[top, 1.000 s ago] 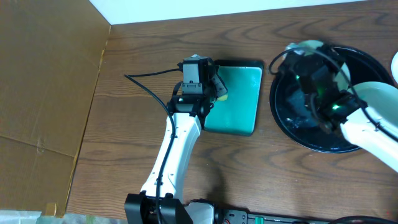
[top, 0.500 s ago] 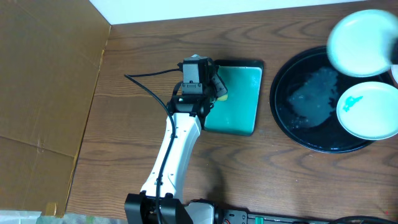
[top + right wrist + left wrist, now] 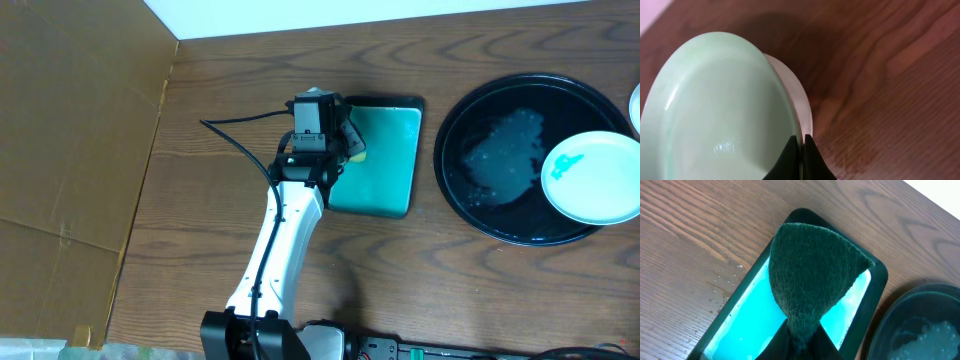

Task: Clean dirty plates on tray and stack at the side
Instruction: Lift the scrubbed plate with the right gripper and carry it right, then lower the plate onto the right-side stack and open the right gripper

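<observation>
1. Overhead: the left pincer (image 3: 343,145) hangs over the teal dish (image 3: 385,165). Well to its right sits the tray (image 3: 437,160), carrying one smeared plate (image 3: 600,180).
2. Left wrist: it pinches a green pad (image 3: 810,280), which may drip.
3. Right wrist: the right pincer (image 3: 801,145) nips the tilted plate (image 3: 715,115) by its rim, above a lower plate (image 3: 803,105). So thin a hold could slip and the two could clash.

Dark wood table (image 3: 230,80) — cardboard (image 3: 70,150) leftward

A plate (image 3: 597,180) lies on the tray's (image 3: 455,190) right side; just left of the tray, a pad (image 3: 810,280) hangs over the dish (image 3: 390,170)
</observation>
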`<state>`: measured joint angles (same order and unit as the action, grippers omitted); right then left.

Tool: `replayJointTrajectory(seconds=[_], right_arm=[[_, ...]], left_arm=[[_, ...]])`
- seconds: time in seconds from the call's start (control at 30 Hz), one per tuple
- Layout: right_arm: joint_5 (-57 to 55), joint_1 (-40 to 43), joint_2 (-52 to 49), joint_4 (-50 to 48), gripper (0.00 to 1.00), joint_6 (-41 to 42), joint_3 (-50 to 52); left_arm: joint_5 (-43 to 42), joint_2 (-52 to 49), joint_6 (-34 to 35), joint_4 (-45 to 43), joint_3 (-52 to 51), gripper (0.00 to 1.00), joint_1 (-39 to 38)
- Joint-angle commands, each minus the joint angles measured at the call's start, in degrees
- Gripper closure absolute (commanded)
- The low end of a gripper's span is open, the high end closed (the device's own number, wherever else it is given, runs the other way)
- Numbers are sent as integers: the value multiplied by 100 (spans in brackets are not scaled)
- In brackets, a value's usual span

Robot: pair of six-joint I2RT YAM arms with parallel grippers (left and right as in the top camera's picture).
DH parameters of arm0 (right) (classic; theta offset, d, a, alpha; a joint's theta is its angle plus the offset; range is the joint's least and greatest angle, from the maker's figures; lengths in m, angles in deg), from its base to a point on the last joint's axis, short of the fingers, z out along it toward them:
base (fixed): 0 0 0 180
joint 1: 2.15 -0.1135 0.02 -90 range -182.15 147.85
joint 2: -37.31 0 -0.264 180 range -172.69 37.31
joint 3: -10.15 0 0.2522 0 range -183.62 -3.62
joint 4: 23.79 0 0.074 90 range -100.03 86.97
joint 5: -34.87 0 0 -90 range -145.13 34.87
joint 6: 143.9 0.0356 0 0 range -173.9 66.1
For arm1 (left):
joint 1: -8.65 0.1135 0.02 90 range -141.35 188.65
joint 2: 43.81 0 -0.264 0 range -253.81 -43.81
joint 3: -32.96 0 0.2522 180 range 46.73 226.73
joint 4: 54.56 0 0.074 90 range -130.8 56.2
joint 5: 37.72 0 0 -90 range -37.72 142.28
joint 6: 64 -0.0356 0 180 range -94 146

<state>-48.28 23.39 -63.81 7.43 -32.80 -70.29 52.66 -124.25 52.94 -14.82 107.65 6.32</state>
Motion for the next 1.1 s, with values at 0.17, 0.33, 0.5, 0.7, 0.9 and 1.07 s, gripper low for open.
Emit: replayJointTrajectory(seconds=[0.17, 0.33, 0.5, 0.7, 0.9, 1.07], right_arm=[[46, -87, -758, -310, 80, 31, 15], [651, -162, -520, 59, 47, -516, 2], [789, -262, 457, 861, 26, -813, 2], [433, -555, 1506, 2269, 1, -734, 4], [-42, -1051, 1596, 3587, 1, -522, 87], [-11, -1440, 1572, 3681, 1, 258, 485]], left_arm=[[74, -4, -57, 11, -39, 93, 28], [74, -2, -57, 13, -39, 93, 28], [74, -2, -57, 11, -39, 93, 28], [74, -4, -57, 13, -39, 93, 28], [76, -2, -57, -37, -39, 93, 28], [74, -2, -57, -39, -39, 93, 28]])
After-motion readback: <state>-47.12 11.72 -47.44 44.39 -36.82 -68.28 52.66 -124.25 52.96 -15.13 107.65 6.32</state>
